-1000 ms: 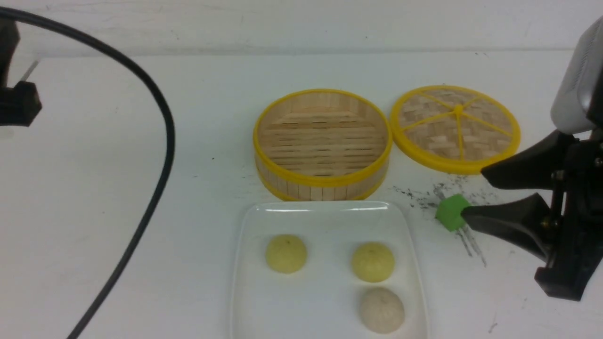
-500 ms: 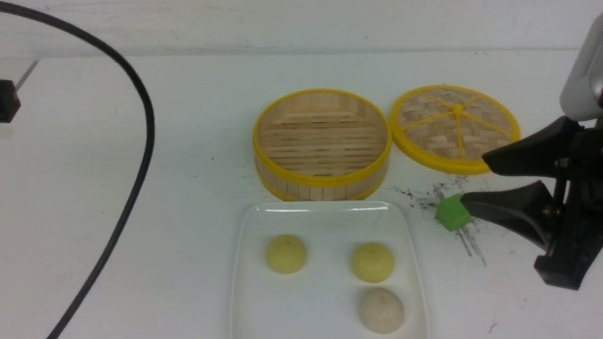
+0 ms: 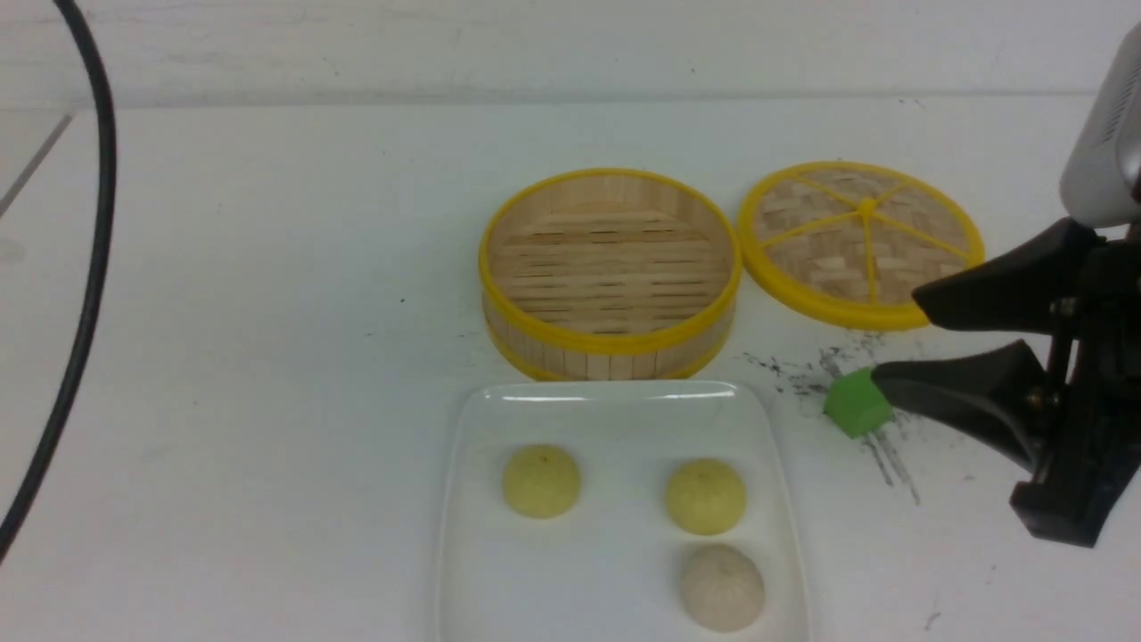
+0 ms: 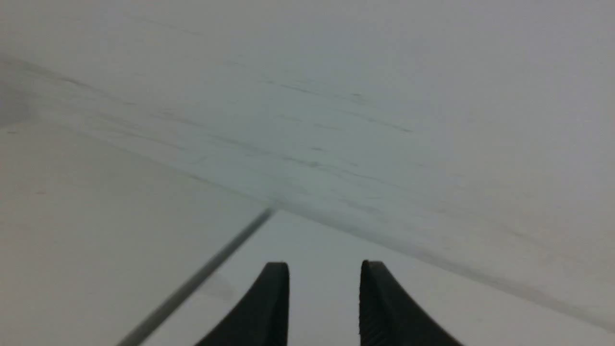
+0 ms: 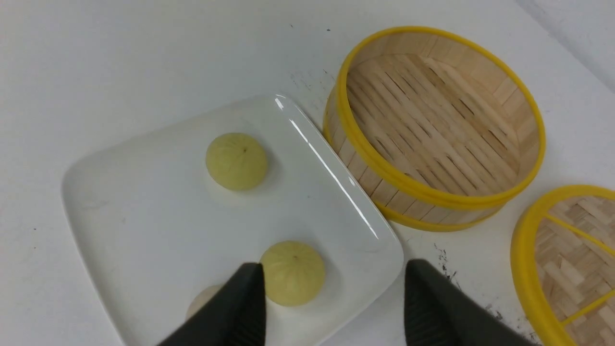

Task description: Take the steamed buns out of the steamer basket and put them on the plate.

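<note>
The steamer basket (image 3: 611, 351) stands at mid table with nothing on its slatted floor. In front of it, the white plate (image 3: 615, 419) carries all three steamed buns: a pale yellow one (image 3: 541, 481) on the left, another yellow one (image 3: 705, 497) on the right, and a beige one (image 3: 723, 588) nearest me. My right gripper (image 3: 898, 346) hovers open at the right, beside the plate and holding nothing. In the right wrist view that gripper (image 5: 336, 267) frames a yellow bun (image 5: 293, 273) and the plate's corner (image 5: 379, 250). My left gripper (image 4: 324, 265) shows only in its wrist view, jaws apart, empty, over bare table.
The woven lid (image 3: 861, 241) lies flat to the right of the basket. A green cube (image 3: 856, 404) sits on the table at the tip of my right gripper's lower finger. A black cable (image 3: 85, 267) hangs down the far left.
The left arm's black end has slid out of the front view to the left, and its cable has swung left with it. The right gripper has risen very slightly.
</note>
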### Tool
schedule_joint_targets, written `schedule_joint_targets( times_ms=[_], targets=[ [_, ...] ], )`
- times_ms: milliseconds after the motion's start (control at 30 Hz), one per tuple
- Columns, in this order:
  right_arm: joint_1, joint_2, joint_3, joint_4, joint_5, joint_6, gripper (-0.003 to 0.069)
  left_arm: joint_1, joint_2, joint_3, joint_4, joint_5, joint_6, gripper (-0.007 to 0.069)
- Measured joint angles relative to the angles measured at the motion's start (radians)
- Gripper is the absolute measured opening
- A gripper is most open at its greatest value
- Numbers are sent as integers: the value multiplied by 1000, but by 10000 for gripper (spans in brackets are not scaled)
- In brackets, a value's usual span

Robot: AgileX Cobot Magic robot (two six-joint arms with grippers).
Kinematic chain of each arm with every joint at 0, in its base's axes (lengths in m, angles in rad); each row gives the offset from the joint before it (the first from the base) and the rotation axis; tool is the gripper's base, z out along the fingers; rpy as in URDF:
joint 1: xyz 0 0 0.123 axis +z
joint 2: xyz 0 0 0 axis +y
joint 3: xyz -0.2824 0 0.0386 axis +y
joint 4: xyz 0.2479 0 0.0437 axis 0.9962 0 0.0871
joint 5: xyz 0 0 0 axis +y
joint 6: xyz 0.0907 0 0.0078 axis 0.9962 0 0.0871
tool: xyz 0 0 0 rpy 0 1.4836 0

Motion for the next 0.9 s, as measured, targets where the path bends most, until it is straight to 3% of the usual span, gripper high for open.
schedule_joint_targets(
  times_ms=[167,267,567,667,900],
  targets=[
    [0,0,0,-3,-9,0,399,0,0,0,-17,-234,39,242],
    [0,0,0,-10,-22,0,399,0,-2,0,-23,-298,103,242],
    [0,0,0,-13,-31,0,399,0,-2,0,-27,-370,445,242],
    [0,0,0,-16,-40,0,399,0,-2,7,-28,-404,500,242],
    [0,0,0,-20,-47,-1,399,0,-2,8,-32,-360,503,242]
  ],
)
